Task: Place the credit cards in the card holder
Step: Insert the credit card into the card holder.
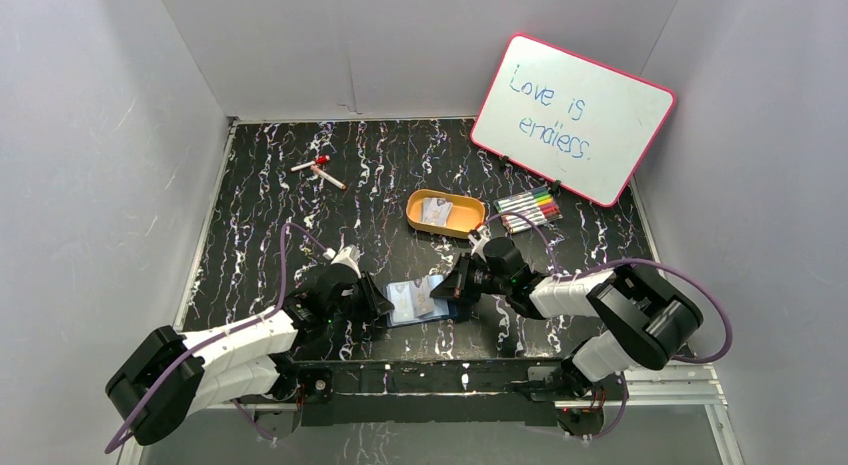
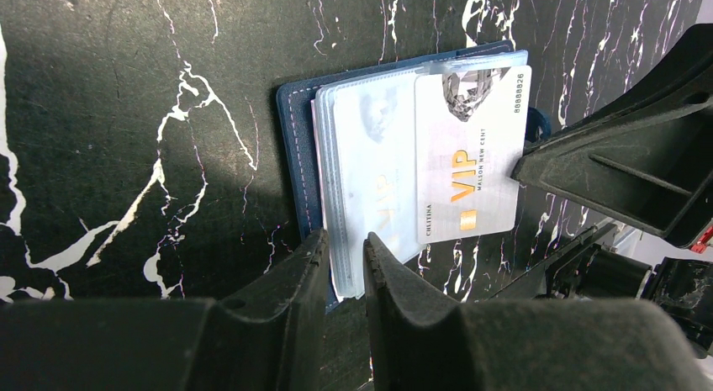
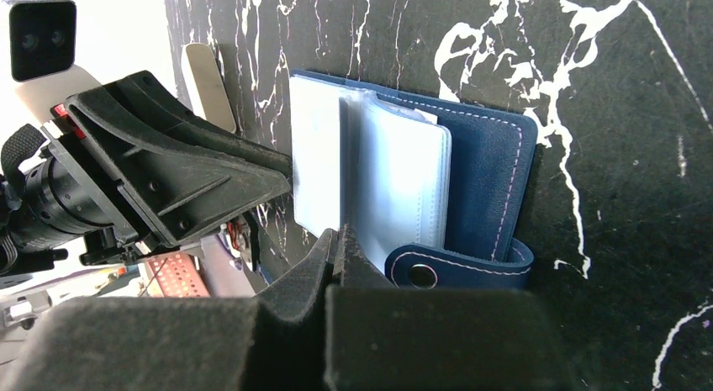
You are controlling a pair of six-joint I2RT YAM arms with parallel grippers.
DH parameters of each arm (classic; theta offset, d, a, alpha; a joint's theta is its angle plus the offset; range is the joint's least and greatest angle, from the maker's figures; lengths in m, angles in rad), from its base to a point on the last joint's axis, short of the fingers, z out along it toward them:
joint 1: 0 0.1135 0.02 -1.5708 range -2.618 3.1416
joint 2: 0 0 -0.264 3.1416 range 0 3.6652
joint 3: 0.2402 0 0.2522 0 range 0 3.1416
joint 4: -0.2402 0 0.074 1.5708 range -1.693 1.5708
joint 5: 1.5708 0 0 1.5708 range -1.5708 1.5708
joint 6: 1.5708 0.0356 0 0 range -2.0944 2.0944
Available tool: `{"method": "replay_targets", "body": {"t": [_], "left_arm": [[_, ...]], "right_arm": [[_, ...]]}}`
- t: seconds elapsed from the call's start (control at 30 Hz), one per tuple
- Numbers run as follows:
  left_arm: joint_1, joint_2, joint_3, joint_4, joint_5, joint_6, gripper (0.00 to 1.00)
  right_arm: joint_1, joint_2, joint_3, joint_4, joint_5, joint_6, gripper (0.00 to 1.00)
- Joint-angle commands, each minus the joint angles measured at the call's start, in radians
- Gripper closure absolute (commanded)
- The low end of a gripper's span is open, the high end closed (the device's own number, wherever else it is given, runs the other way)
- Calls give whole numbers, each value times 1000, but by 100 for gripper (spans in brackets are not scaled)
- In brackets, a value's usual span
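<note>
The navy card holder (image 1: 400, 307) lies open on the black marbled table between my two grippers, clear sleeves up; it shows in the left wrist view (image 2: 296, 147) and in the right wrist view (image 3: 492, 172), snap tab near the right gripper. A pale credit card (image 2: 471, 155) printed VIP stands tilted up over the sleeves. My left gripper (image 2: 345, 261) (image 1: 380, 307) is nearly closed on the sleeve stack's near edge. My right gripper (image 3: 339, 240) (image 1: 455, 285) is shut on the card's edge. More cards (image 1: 437, 211) lie in the orange tray (image 1: 470, 228).
A pink-framed whiteboard (image 1: 572, 117) leans at the back right. A row of coloured markers (image 1: 528, 205) lies beside the tray. A red-capped marker and a pen (image 1: 318, 170) lie at the back left. White walls close in three sides.
</note>
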Motion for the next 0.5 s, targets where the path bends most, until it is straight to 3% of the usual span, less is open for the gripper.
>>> {"method": "replay_targets", "body": {"t": [0.0, 0.47], "left_arm": [[3, 5, 2, -4, -9, -1, 80], [3, 18, 12, -20, -9, -5, 88]], "right_arm": [[12, 9, 12, 71, -11, 15, 100], [39, 61, 29, 51, -30, 7, 100]]}}
